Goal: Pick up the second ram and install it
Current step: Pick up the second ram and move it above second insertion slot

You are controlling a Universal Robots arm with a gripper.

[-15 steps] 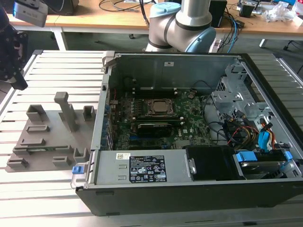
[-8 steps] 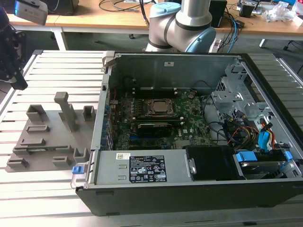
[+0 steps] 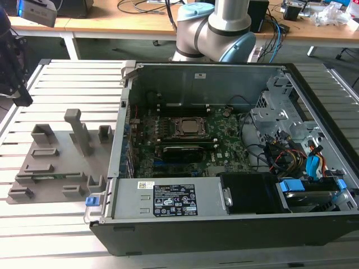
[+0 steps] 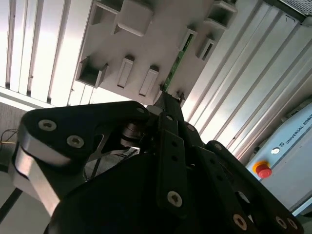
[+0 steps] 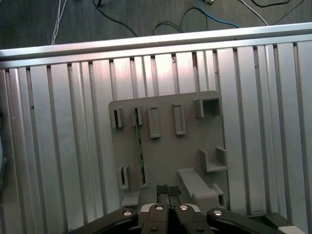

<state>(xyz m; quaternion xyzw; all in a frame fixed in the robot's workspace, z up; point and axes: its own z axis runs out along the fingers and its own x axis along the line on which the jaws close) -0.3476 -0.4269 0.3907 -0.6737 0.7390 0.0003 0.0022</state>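
**A:** Where was the second ram, the long, thin green circuit-board stick [image 5: 140,155]?

**B:** In the flat grey plastic holder plate [image 5: 168,151]. In the first wrist view it stood on its long edge, and each end sat in one of the plate's small slotted blocks. The second wrist view showed the same stick [image 4: 176,62] running across the plate between two such blocks.

**A:** And the jaws?

**B:** They were closed, as far as I could see. In the first wrist view the two black pads [image 5: 161,189] sat together with barely a line between them, and they held nothing. They hung over one edge of the plate, near one end of the stick but clear of it.

**A:** Where did the plate lie?

**B:** On the slatted aluminium worktop [image 3: 56,78], on the exterior view's left. It was just beside the open black computer case [image 3: 224,241].

**A:** How did the case sit?

**B:** It lay on its side with its cover off, so the green motherboard [image 3: 224,131] faced up. The grey and pale-blue base of the robot arm [image 3: 216,28] stood at the far side, behind the case.

**A:** So the stick was well apart from the board?

**B:** Yes. It was in the holder, outside the case.
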